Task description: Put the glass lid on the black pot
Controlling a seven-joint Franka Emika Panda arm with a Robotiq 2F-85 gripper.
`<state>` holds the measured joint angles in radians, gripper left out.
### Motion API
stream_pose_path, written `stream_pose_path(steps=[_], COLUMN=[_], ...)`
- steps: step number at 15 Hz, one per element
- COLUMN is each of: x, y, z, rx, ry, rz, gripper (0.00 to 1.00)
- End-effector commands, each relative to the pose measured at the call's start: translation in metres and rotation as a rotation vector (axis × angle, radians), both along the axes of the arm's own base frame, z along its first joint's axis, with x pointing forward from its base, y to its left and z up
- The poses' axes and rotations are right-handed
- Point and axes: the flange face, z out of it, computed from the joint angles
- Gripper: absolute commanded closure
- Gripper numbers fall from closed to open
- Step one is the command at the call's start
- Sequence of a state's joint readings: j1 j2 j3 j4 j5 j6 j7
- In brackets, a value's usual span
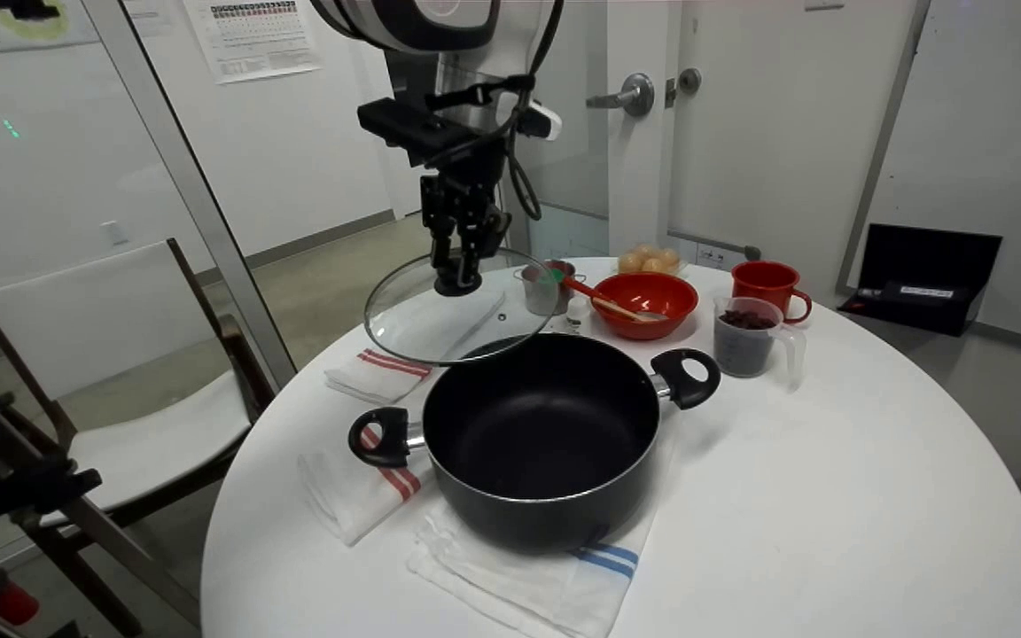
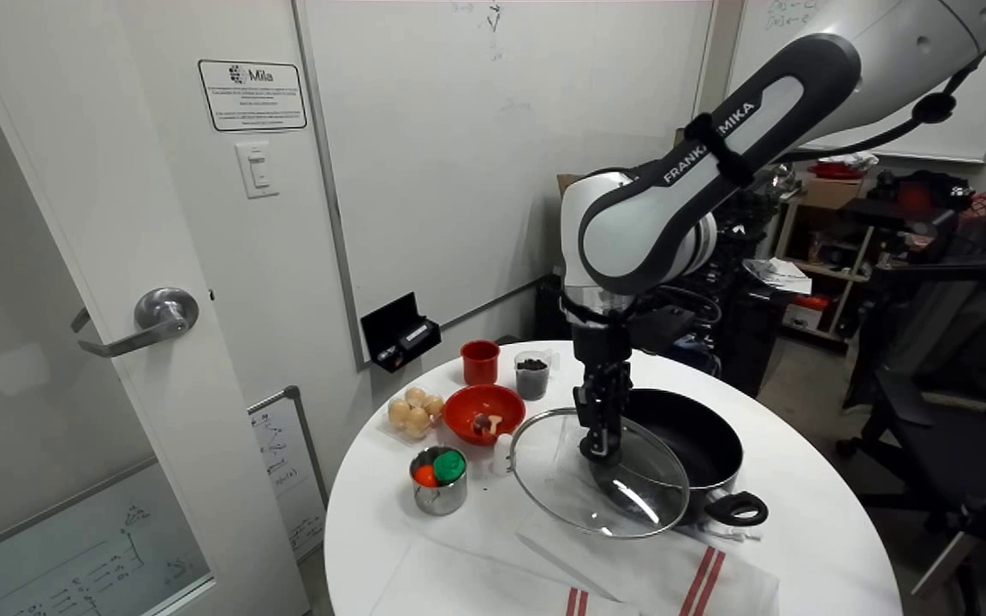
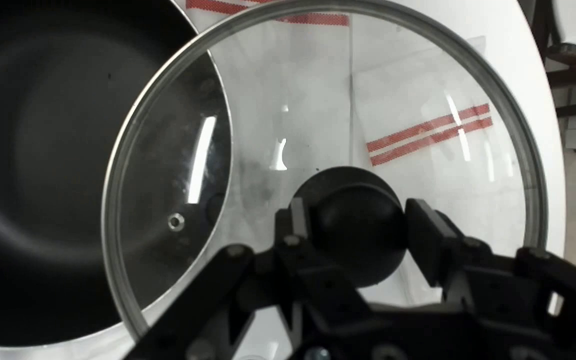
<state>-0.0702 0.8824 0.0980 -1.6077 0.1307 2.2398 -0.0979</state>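
The glass lid [image 1: 488,330] is a clear disc with a silver rim and a black knob. It hangs in the air in both exterior views [image 2: 557,483], slightly tilted. My gripper [image 1: 459,259] points down with its fingers shut on the knob, as the wrist view shows at the fingers [image 3: 355,225]. The black pot [image 1: 546,434] stands uncovered on the table with its two black side handles. In the wrist view the pot [image 3: 53,165] is at the left, and the lid overlaps only its right edge. The lid is offset to the pot's side, over the towels.
White towels with red stripes [image 1: 378,377] lie beside the pot; a blue-striped towel [image 1: 555,567] lies under it. A red bowl [image 2: 480,402], metal cup [image 2: 440,494], eggs [image 2: 414,412], red mug [image 1: 763,282] and measuring cup [image 1: 744,350] stand on the round white table [image 1: 838,496].
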Motion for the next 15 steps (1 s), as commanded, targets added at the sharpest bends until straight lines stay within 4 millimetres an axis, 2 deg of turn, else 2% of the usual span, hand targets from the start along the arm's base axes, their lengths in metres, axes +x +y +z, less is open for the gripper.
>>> stream_pose_path(steps=[1, 9, 15], x=[-0.020, -0.049, -0.059], y=[-0.027, -0.089, -0.128], z=[0.014, 0.014, 0.018], rx=[0.010, 0.001, -0.023], ry=[-0.015, 0.004, 0.027], rz=[-0.144, -0.346, -0.449], gripper=[0.75, 0.75, 0.75])
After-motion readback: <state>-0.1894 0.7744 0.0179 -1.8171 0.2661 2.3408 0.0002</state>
